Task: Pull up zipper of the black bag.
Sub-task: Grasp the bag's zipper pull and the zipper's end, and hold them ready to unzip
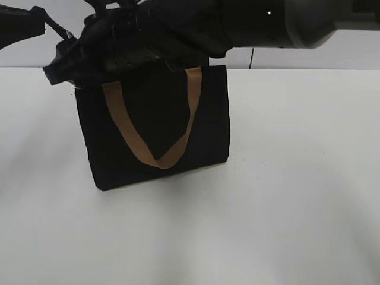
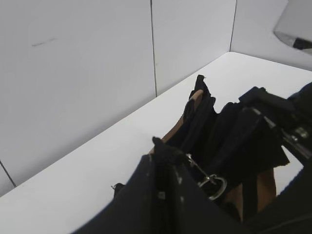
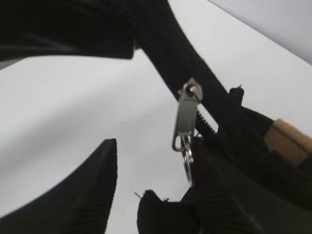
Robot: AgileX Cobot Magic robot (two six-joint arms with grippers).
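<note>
The black bag (image 1: 154, 127) is standing upright on the white bench (image 1: 297, 178), while the right gripper (image 3: 151, 195), fingers parted, is sitting at the zipper (image 3: 187, 114) pull ungrasped; teeth below remain apart, and the left gripper is closed on the bag's top edge.

We see the black bag (image 1: 154, 127) standing upright on the white table, boxy, with a tan strap hanging in a loop down its front. Along its top edge runs the zipper (image 3: 187, 114), its silver pull dangling with a small ring.
</note>
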